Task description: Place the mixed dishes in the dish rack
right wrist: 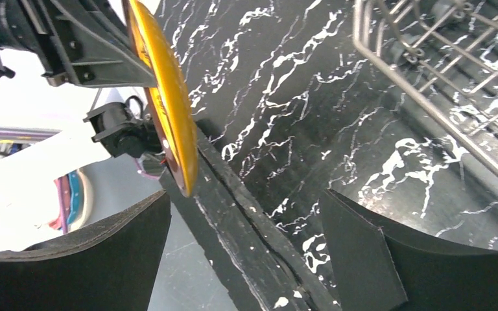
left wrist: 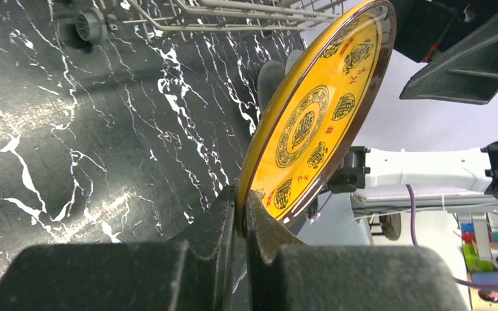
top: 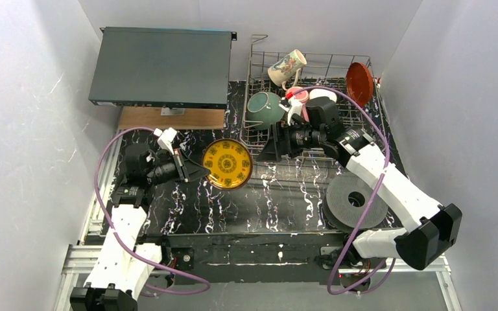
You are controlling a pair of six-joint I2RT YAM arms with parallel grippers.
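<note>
The left arm rises from its base at the 7 o'clock corner of the counter (top: 285, 194), runs toward 12 o'clock, then bends at the wrist so that the left tool (top: 201, 170) points to 3 o'clock. That tool is clenched on the rim of the small yellow dish (top: 228, 164). The left wrist view shows both fingers pinching the dish's edge at its lower end. The dish sits near the counter's centre with its patterned face turned up to the top camera. It lies just at 9 o'clock of the dish rack (top: 311, 57), outside the wire.

The right arm starts at the 5 o'clock corner, with its white forearm slanting toward 10 o'clock over the grey ribbed disc (top: 356, 199). It ends over the rack's near side, and the right tool (top: 262, 150) aims at 9 o'clock, toward the dish. That tool is released. In its own wrist view the two fingers stand wide apart with only counter between them, and the dish's edge lies just beyond the fingertips.

In the rack are the teal bowl (top: 264, 109), the floral mug (top: 286, 67), the pink mug (top: 298, 97) and the red-orange plate (top: 360, 83) at the 2 o'clock corner.
</note>
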